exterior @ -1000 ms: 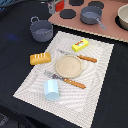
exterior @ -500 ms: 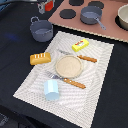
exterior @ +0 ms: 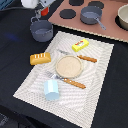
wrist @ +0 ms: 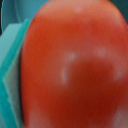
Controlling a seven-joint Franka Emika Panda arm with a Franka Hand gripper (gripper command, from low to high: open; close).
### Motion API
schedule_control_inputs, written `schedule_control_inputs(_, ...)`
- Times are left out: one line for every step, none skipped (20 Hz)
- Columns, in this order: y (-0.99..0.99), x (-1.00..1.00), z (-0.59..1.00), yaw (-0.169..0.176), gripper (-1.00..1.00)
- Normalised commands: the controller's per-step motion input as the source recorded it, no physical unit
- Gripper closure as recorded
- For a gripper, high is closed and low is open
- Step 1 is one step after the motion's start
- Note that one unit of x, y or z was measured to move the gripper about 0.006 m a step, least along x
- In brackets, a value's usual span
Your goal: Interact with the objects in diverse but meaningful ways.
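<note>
Dark tabletop with pale placemat [exterior: 100,85]. Since a second ago the gripper [exterior: 42,11] has shifted over the grey pot [exterior: 41,31], jaws clamped on the red tomato [wrist: 72,65]. Drop into pot looks imminent.

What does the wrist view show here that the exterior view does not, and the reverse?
Only the wrist view: the red tomato up close, filling the picture, with a teal finger pad against its side.

Only the exterior view: the whole layout, with the bread loaf, yellow packet, light-blue cup and tan plate on the striped mat, a grey pot beside the mat and another on the brown board.

Both: the pincer, though in the exterior view it is blurred and only a trace of red shows there.
</note>
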Motion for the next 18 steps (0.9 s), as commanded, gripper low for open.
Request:
schedule_control_inputs(0.00,-0.21,-0.58,0.000,1.00)
schedule_control_inputs(0.00,-0.20,-0.58,0.000,1.00)
schedule_control_inputs(0.00,-0.20,-0.56,0.000,1.00)
schedule_control_inputs(0.00,-0.21,-0.55,0.000,1.00)
schedule_control_inputs(0.00,-0.19,-0.55,0.000,1.00)
schedule_control_inputs(0.00,-0.21,-0.55,0.000,1.00)
schedule_control_inputs(0.00,-0.21,-0.52,0.000,1.00)
schedule_control_inputs(0.00,-0.23,-0.52,0.000,1.00)
schedule_control_inputs(0.00,-0.24,-0.49,0.000,1.00)
schedule_control_inputs(0.00,-0.26,-0.39,0.000,1.00)
schedule_control_inputs(0.03,-0.26,-0.16,0.000,1.00)
schedule_control_inputs(0.07,-0.31,0.00,0.000,1.00)
schedule_control_inputs(0.10,-0.30,0.00,0.000,1.00)
schedule_control_inputs(0.13,-0.31,0.03,0.000,-1.00)
schedule_control_inputs(0.07,-0.35,0.01,0.000,-1.00)
schedule_control_inputs(0.09,-0.33,0.00,0.000,-1.00)
schedule_control_inputs(0.06,-0.31,0.00,0.000,-1.00)
schedule_control_inputs(0.07,-0.33,0.00,0.000,-1.00)
